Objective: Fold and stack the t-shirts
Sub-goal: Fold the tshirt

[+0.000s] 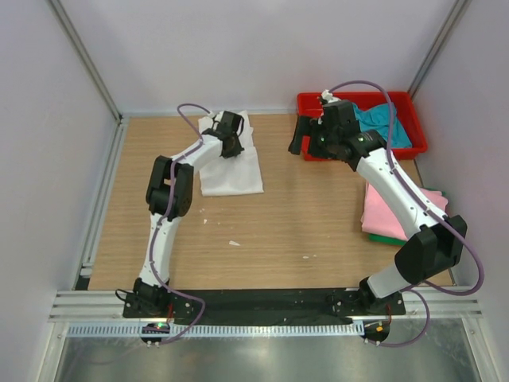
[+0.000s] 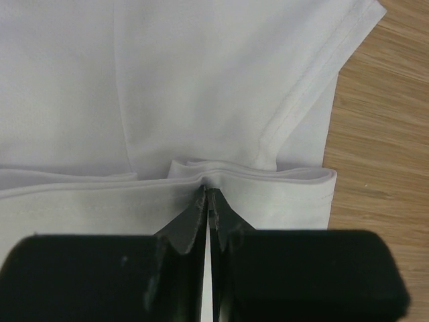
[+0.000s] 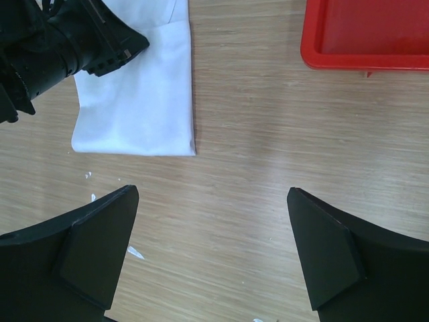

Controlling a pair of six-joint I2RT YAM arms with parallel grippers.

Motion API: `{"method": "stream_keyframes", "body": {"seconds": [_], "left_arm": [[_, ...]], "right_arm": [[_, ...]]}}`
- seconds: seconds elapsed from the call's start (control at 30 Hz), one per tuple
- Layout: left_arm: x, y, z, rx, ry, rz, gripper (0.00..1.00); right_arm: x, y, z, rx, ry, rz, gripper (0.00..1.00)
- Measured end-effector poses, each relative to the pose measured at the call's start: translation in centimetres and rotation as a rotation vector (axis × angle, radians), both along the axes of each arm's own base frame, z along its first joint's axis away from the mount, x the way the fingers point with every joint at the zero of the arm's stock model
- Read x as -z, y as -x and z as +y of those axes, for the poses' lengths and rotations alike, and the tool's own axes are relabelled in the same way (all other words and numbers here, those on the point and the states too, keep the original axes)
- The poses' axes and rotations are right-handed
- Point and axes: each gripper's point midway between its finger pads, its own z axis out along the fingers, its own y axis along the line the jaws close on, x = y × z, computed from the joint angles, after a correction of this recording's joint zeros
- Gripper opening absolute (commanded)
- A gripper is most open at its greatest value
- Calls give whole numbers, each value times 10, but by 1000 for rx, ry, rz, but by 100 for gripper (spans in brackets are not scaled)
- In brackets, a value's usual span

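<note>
Top view with two wrist views. We show a light wooden table (image 1: 278,231) enclosed by pale walls, with both arms reaching out from its near edge.

The largest garment is a white t-shirt of soft cloth (image 1: 235,171). It lies left of centre, partly folded into a rough rectangle, with one sleeve and a doubled edge visible in the left wrist view.

At the right edge lies a folded pink t-shirt (image 1: 382,211) on top of a green t-shirt (image 1: 387,238), of which only a sliver shows. We read these two as the finished part of the stack.

A rigid red plastic tray (image 1: 417,147) stands at the far right and holds a crumpled, unfolded teal t-shirt (image 1: 380,119).

We judge the task roughly half done. The white shirt needs its fold completed and a transfer to the stack, and the teal shirt has not been started.

The left gripper (image 2: 208,194) has its jaws pressed together at the doubled edge of the white shirt and appears to nip the puckered cloth there. The right gripper (image 3: 211,194) is spread wide over bare wood between the white shirt and the tray, holding nothing.

A few small white scraps (image 1: 233,243) dot the table. We find no brand, label or legible writing anywhere.
</note>
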Motion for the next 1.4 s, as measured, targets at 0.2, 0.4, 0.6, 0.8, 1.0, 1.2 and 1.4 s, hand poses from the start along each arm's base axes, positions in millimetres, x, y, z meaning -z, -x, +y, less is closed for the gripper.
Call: {"method": "stream_keyframes", "body": {"seconds": [0.2,0.4,0.6,0.8,1.0,1.2,1.4], "left_arm": [[-5,4,-2,29,2,7,50],[-56,41,11,54,0,29,100],[-180,100,38,24,82,-121,100],[-172,181,88,-101,142,-83,100],[-56,251,130,-276,198,221,96],[-36,248,137,-326,255,234,82],[-23,214,136,-316,270,187,54]], "right_arm": [[0,3,5,-37,-12,5,100],[27,13,13,-77,-17,55,100],[70,24,43,-142,-40,142,100],[118,30,96,-222,-56,219,100],[164,28,140,-242,-43,299,99],[184,19,156,-207,-58,326,83],[199,9,160,-148,-81,343,76]]}}
